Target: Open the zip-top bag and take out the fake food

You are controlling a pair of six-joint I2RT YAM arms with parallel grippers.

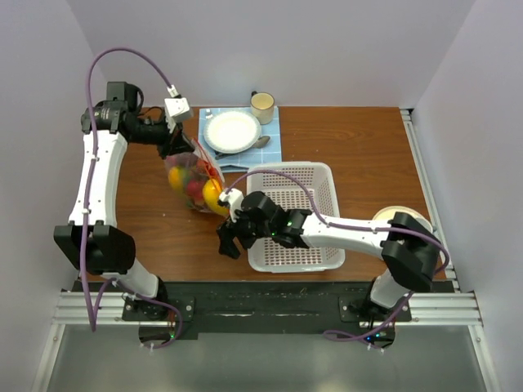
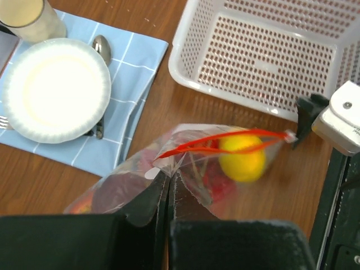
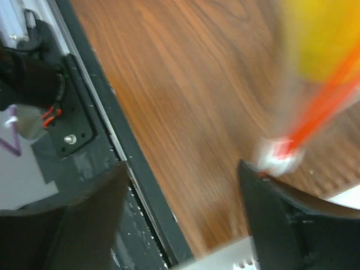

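Wooden tabletop (image 1: 343,139): the zip-top bag (image 2: 185,169) of fake food (image 2: 242,157) hangs just beside the white basket (image 1: 298,216). Left hand (image 2: 169,183) pinches its plastic, right hand (image 3: 181,169) gapes open at the zip's end.

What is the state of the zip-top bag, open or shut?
Partly open, it seems: in the left wrist view the orange-red zip strips of the zip-top bag bow apart above the yellow fake fruit inside.

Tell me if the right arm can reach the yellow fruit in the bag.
Probably not yet: the open right hand is beside the zip strip, but the yellow fruit lies inside the barely parted zip-top bag.
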